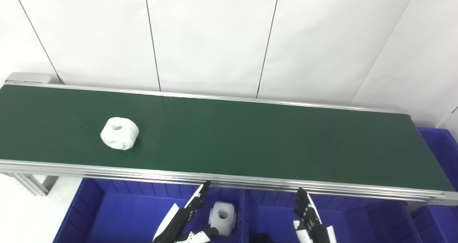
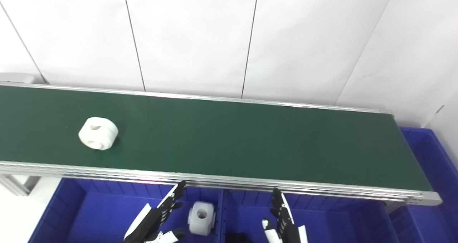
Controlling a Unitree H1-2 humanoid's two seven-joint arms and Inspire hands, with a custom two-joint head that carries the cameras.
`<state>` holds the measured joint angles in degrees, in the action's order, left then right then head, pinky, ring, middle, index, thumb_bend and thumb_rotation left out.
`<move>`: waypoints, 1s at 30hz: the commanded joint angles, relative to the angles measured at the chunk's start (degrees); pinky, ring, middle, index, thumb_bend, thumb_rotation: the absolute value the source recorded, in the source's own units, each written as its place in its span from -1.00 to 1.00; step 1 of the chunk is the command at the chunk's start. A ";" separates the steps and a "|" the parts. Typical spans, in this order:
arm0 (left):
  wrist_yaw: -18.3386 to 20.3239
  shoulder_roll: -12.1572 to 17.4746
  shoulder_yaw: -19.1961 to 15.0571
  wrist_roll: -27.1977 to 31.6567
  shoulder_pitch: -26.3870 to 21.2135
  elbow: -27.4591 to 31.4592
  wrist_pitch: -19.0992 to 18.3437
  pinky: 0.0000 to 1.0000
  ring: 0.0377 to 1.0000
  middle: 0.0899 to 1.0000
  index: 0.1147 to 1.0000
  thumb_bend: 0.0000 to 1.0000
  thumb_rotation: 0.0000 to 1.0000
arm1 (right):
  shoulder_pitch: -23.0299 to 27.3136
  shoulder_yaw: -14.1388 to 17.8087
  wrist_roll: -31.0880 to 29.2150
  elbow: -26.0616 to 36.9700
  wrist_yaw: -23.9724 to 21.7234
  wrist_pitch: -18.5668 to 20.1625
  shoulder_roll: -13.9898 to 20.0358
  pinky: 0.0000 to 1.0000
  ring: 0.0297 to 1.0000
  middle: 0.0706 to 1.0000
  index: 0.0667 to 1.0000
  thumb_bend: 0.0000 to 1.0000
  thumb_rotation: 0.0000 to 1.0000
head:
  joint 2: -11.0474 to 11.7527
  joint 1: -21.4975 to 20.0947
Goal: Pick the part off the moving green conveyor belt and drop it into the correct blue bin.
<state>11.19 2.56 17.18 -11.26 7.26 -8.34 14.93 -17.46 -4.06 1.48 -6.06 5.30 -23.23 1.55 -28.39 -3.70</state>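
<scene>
Your left hand (image 1: 186, 219) hovers over the left blue bin (image 1: 107, 214) with fingers spread and nothing in its grasp, just beside a white part (image 1: 222, 217) lying in that bin against the divider. Your right hand (image 1: 310, 219) is likewise spread and empty above the neighbouring blue bin (image 1: 357, 218). You can see the part to pick, a white block with round holes (image 1: 119, 133), resting on the green conveyor belt (image 1: 250, 142) toward its left end, well apart from both hands.
</scene>
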 commanded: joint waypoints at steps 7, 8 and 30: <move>-2.31 -1.46 0.53 -0.13 -0.48 -1.50 4.71 0.71 0.87 0.93 0.89 0.53 0.31 | -0.47 1.11 -1.61 0.02 -2.25 -3.69 0.73 0.97 0.98 0.98 0.98 0.34 0.77 | 6.25 9.27; -2.49 -1.46 0.57 -0.38 -0.71 -2.08 5.45 0.70 0.86 0.92 0.88 0.53 0.28 | -0.51 1.25 -2.34 -0.18 -2.85 -3.69 0.63 0.98 0.99 0.99 0.99 0.30 0.78 | 6.81 9.70; -0.60 3.93 -4.04 3.29 -7.68 10.73 9.00 0.62 0.80 0.87 0.84 0.59 0.07 | 2.53 2.51 0.08 -4.16 -2.55 -3.69 -1.27 1.00 1.00 1.00 0.99 0.14 0.86 | 5.18 4.08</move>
<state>10.24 4.79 14.48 -9.02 2.59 -1.16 23.56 -15.38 -1.36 0.80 -11.27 2.02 -23.31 0.67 -22.06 1.94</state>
